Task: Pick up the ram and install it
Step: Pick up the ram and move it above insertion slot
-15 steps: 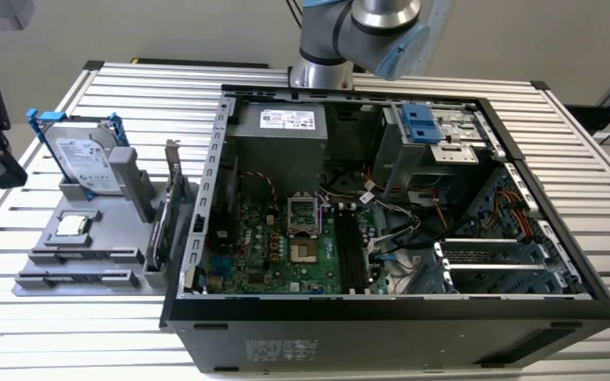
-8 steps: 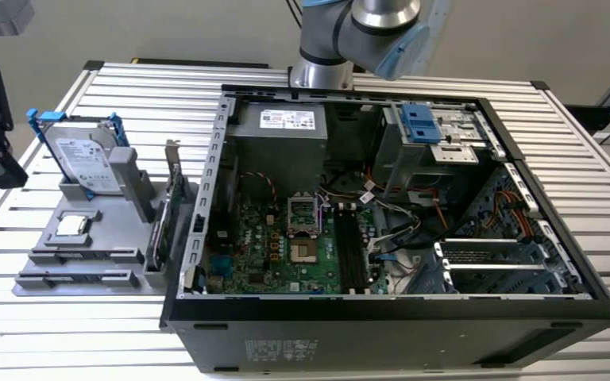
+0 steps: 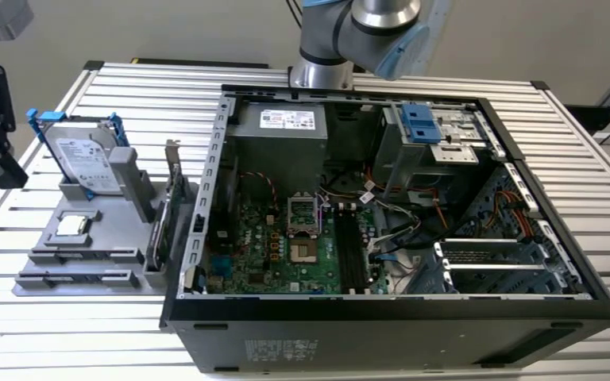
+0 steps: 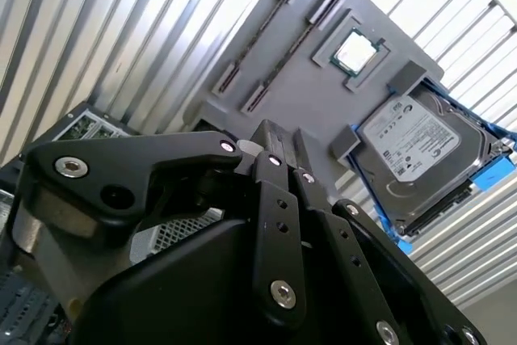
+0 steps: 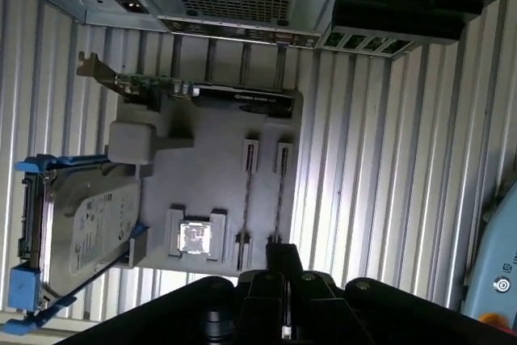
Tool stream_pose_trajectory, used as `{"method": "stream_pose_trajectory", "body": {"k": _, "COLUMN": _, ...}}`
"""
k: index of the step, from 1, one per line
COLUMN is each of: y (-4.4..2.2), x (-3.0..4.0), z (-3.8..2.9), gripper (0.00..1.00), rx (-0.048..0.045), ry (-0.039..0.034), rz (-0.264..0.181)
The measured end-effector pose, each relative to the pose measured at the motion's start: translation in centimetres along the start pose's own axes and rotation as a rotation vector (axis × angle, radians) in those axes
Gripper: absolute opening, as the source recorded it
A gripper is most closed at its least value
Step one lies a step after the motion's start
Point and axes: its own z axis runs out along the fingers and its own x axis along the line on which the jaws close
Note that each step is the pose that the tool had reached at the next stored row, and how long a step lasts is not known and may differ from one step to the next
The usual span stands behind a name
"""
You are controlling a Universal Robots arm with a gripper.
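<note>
On the slatted bench (image 3: 125, 87), beside the opened computer case (image 3: 390, 317), a grey fixture (image 5: 210, 167) is set near the edge at the exterior view's left. The pincer (image 5: 279, 258), clenched and empty, is held above it. The ram (image 5: 281, 199) is stood on edge in the fixture's holders, untouched. The approach is judged in hand; an opened grip squared over the stick is called for.

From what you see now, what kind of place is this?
Probably a robotics lab bench for PC assembly: an open computer case on a slatted table, a parts tray holding a hard drive, and a robot arm.
</note>
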Motion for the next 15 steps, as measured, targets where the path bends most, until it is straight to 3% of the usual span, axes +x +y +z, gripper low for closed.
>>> {"method": "stream_pose_trajectory", "body": {"k": 15, "y": 0.00, "x": 0.00, "z": 0.05, "gripper": 0.00, "rx": -0.0001, "ry": -0.0023, "rz": 0.104}}
